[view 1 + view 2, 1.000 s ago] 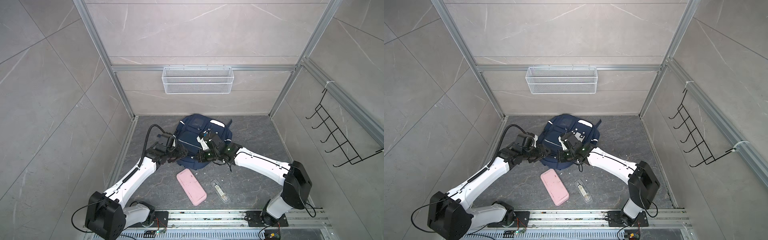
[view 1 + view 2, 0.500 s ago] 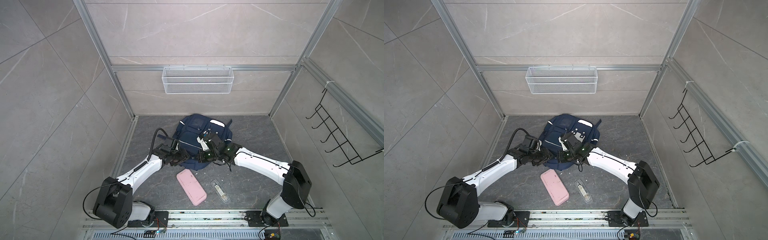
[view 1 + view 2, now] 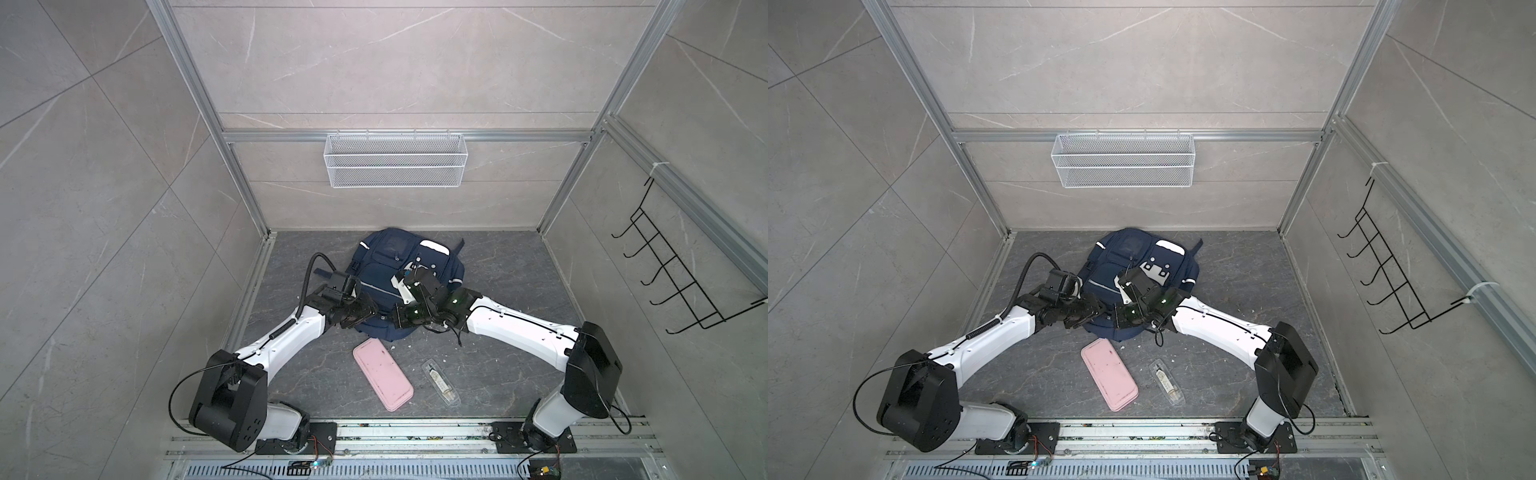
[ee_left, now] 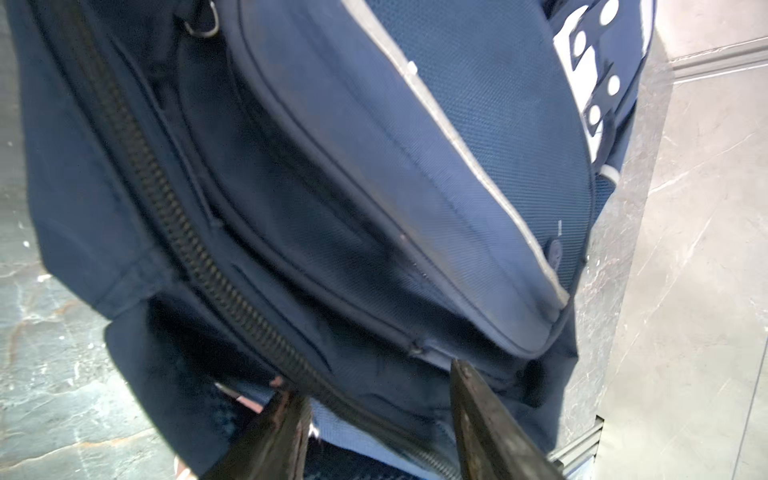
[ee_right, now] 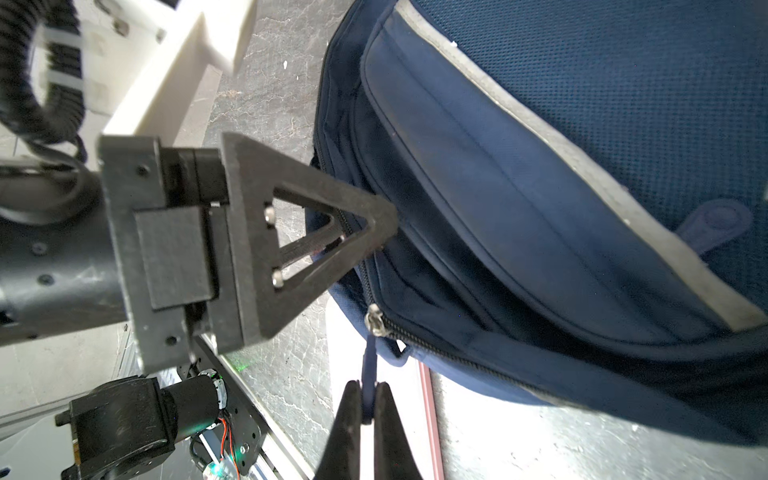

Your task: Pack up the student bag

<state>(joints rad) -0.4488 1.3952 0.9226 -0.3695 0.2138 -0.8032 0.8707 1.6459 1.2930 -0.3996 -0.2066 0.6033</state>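
2 grippers sit at the near edge of the student bag (image 3: 386,270).
The navy bag lies flat on the dark floor (image 3: 498,270), centred, close to the back wall (image 3: 395,208). The right gripper (image 5: 369,388) has its jaws pinched tight on the zipper's navy pull strap (image 5: 370,357). The left gripper (image 4: 372,376) has jaws half apart astride the zipper edge; whether they squeeze it I cannot tell. A pink case (image 3: 382,374) lies nearby.
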